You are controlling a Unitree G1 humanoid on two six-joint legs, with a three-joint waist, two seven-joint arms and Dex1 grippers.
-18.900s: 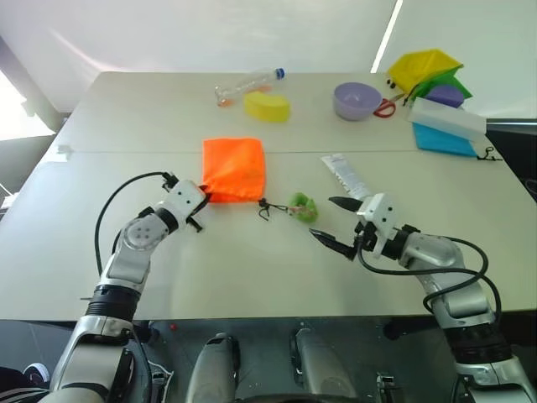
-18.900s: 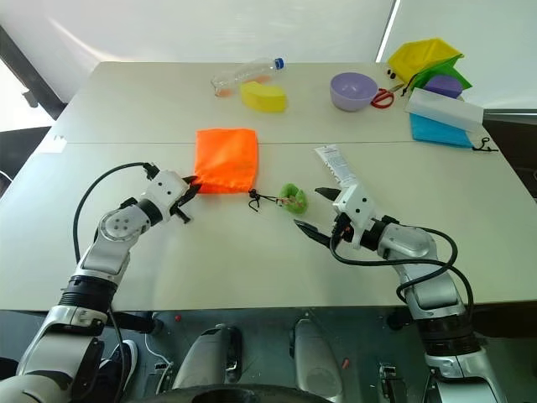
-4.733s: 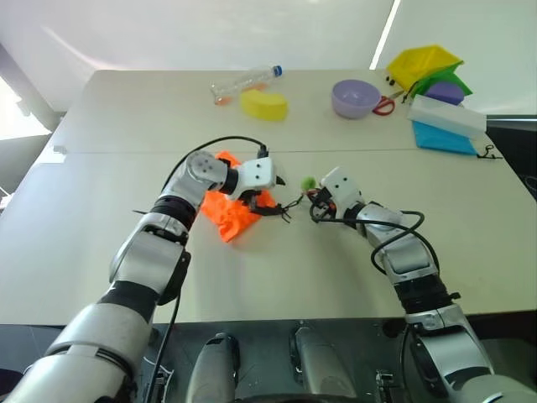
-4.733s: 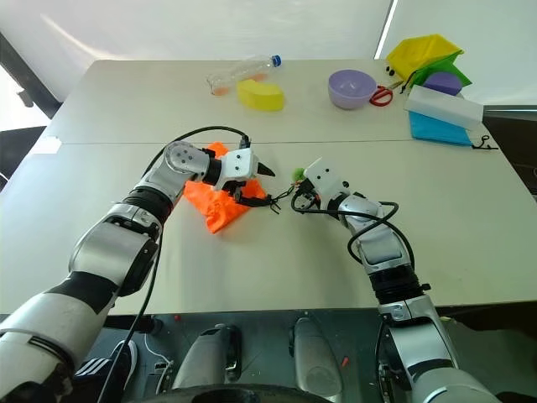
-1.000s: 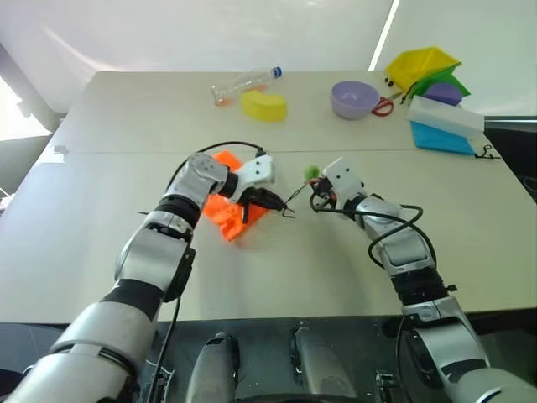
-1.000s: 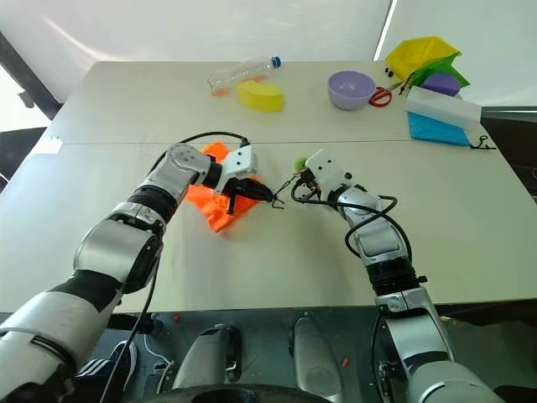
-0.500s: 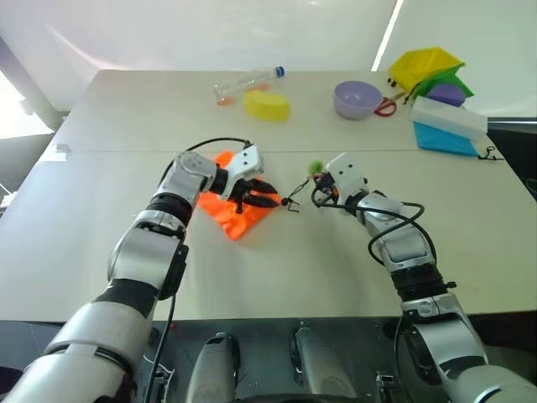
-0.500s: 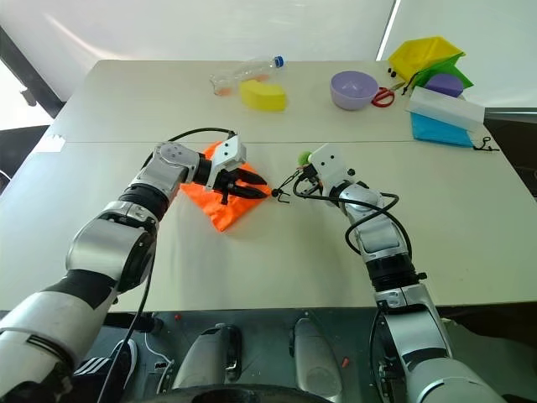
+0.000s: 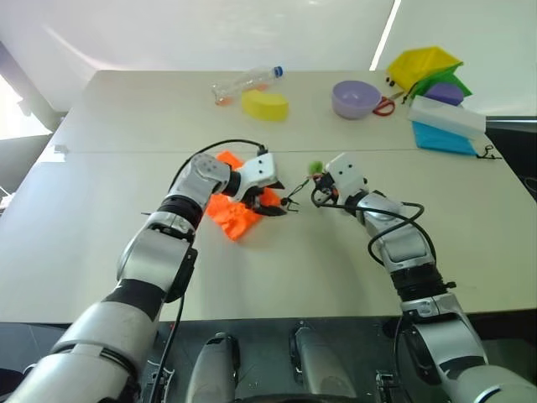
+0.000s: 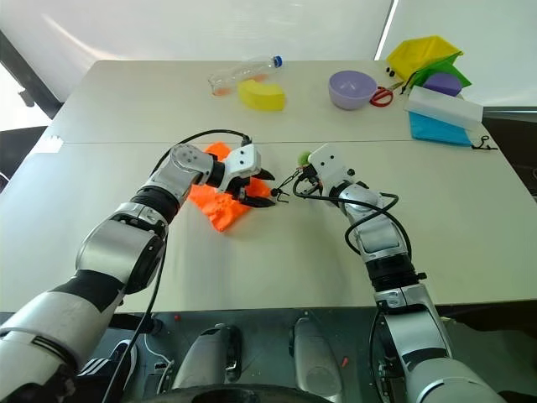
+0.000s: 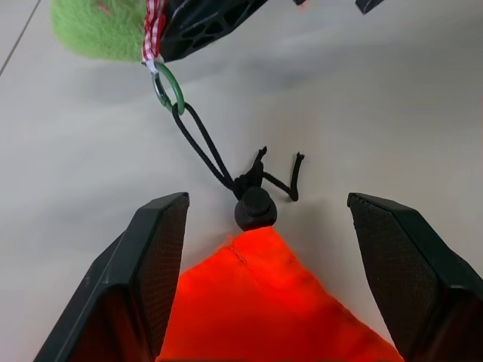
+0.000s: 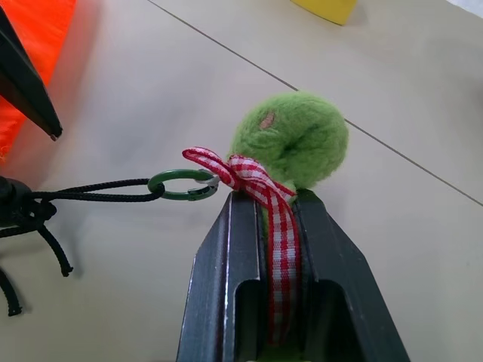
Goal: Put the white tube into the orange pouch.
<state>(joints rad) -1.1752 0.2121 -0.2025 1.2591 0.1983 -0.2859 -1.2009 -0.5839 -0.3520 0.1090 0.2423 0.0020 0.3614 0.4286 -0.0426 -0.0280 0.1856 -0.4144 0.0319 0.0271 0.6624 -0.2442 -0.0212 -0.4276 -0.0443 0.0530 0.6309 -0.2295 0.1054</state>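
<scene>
The left gripper (image 11: 260,226) gapes wide, the orange pouch (image 11: 264,302) corner between its jaws, ungripped. The right gripper (image 12: 264,219) pinches the green toggle (image 12: 290,139).

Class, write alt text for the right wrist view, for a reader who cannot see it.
The right tool, shut, pinches a red-checked ribbon tied to a fuzzy green toggle. A green ring links the ribbon to a black cord running across the table toward the orange pouch.
</scene>
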